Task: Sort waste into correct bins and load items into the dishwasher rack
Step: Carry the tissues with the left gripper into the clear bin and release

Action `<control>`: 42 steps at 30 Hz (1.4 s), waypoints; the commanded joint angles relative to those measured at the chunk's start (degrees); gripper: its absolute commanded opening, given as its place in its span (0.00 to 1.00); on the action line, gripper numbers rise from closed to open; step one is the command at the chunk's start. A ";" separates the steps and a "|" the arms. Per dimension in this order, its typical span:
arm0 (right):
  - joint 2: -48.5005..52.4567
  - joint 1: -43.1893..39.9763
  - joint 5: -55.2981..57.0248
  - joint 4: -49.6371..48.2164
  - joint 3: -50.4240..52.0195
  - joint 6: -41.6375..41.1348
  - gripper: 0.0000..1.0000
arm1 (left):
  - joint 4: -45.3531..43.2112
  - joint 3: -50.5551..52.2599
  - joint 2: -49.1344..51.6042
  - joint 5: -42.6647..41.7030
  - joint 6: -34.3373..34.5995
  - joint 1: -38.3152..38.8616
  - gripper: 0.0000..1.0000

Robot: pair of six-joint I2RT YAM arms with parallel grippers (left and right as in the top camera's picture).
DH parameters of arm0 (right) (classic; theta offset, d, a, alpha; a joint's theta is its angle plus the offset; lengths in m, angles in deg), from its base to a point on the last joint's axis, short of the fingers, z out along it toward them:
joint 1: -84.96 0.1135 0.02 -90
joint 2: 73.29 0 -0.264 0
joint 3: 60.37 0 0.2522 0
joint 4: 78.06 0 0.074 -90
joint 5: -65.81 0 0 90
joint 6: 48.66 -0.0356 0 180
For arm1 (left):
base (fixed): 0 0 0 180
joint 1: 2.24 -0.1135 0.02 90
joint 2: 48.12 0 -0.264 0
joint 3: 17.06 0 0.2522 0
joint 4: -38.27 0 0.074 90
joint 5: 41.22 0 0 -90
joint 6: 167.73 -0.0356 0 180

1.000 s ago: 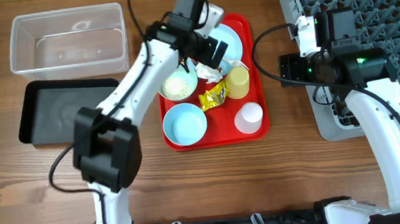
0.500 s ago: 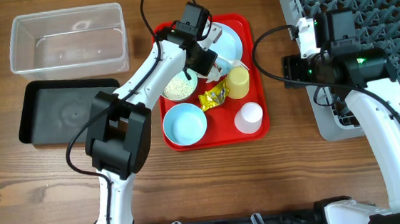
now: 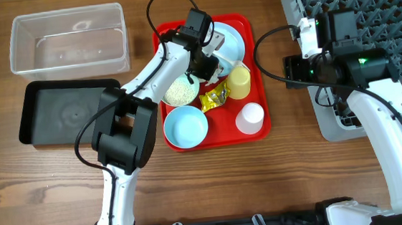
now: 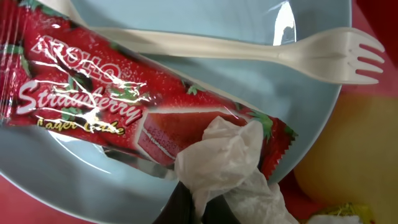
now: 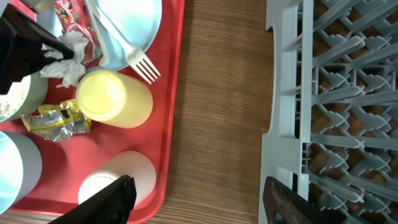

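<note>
My left gripper (image 4: pixel 202 202) is shut on the crumpled white tissue (image 4: pixel 224 162), low over the pale blue plate (image 4: pixel 186 18). The small red wrapper (image 4: pixel 93 106) lies across that plate, partly under the tissue, with the white fork (image 4: pixel 323 53) beyond it. From overhead, the left gripper (image 3: pixel 208 67) sits at the plate's near edge, by the yellow cup (image 3: pixel 239 82). My right gripper (image 5: pixel 199 199) stands open over bare wood between the red tray (image 5: pixel 177 93) and the dishwasher rack (image 5: pixel 336 93), holding nothing.
On the red tray are a bowl of rice-like grains (image 3: pixel 180 91), an empty blue bowl (image 3: pixel 185 124), a yellow wrapper (image 3: pixel 214 95) and a white cup (image 3: pixel 250 116). The clear tub (image 3: pixel 67 40) and black tray (image 3: pixel 61 113) sit at the left.
The left gripper has come down over the plate and gone from open to shut on the tissue. The right arm has stayed still.
</note>
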 commanded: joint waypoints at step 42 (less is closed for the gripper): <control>0.04 -0.22 0.04 -2.32 -0.90 -0.66 0.69 | -4.11 -0.70 -17.20 -3.85 12.17 -28.59 0.98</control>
